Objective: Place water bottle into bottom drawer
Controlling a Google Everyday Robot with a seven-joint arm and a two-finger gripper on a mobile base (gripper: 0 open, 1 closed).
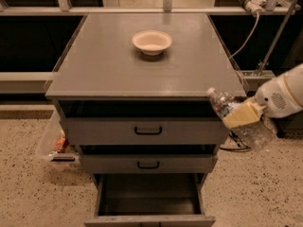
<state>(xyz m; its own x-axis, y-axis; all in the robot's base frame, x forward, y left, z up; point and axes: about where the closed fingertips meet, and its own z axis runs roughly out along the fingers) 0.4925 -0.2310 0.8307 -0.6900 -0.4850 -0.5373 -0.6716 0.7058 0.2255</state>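
Holding: the gripper (pixel 242 115) has its tan fingers closed across the middle of the water bottle (pixel 253 135), clamping it.
Gripper position: off the right edge of the cabinet top (pixel 142 67), just past its front right corner, at about the height of the top drawer (pixel 109 131).
Arm: a white arm (pixel 284 97) enters from the right edge of the view and ends at the gripper.
Water bottle: carried in the air and tilted — the white cap points up and toward the front right corner of the cabinet top, and the base points down and to the right, over the floor (pixel 265 188). Whether the cap touches that corner cannot be told.
Bottom drawer: the bottom drawer (pixel 149 220) is pulled out toward the front, its dark interior open to view. It lies below and to the left of the bottle, well apart from it.
Upper drawers: the top drawer and the middle drawer (pixel 109 164) each carry a black handle and sit farther in than the bottom one.
Bowl: a pale bowl (pixel 152 41) stands upright on the cabinet top, near the back edge, midway between the left and right edges.
Floor: speckled — a clear plastic container (pixel 53 143) lies beside the cabinet's left side.
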